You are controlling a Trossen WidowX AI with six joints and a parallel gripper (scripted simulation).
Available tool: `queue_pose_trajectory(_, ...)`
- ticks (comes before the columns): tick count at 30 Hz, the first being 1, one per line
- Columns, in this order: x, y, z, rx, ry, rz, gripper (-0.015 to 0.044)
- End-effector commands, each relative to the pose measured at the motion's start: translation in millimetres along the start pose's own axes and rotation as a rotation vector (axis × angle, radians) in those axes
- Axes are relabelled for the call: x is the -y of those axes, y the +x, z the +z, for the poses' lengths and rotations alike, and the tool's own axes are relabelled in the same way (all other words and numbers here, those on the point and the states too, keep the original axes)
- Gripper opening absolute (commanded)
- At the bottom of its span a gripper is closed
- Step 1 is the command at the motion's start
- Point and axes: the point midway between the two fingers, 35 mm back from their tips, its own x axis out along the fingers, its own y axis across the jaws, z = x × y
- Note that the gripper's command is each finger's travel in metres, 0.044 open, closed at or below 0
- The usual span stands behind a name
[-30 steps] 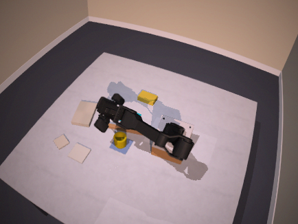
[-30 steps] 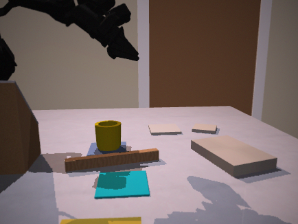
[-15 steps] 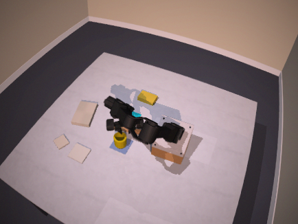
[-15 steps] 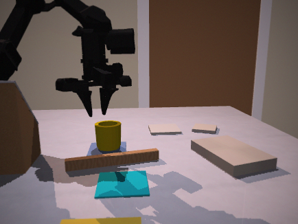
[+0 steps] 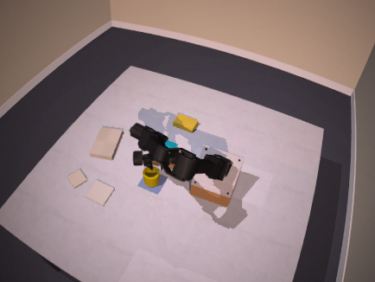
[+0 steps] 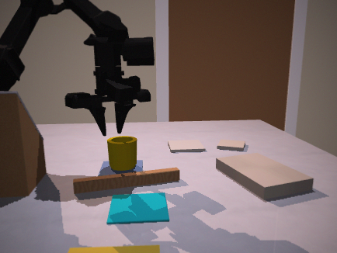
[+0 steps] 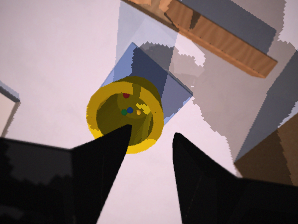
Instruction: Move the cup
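Fingers (image 6: 102,126) hang narrowed and empty just above the cup (image 6: 122,152), upright on its blue pad (image 6: 105,168) mid-desk. Stiff, likely light, with loose marbles (image 7: 129,109); pinching one wall at the rim looks best.

Test room — bare tan walls (image 5: 225,22), one white table (image 5: 268,130).
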Motion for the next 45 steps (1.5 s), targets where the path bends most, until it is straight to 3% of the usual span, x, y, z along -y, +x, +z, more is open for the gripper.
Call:
queue_pose_trajectory(1,2,8,0,-0.009,0.011,-0.005,0.0166)
queue_pose_trajectory(36,4,56,-3,-0.013,0.011,-0.003,0.0166)
queue_pose_trajectory(45,3,54,-2,-0.007,0.003,-0.002,0.0107)
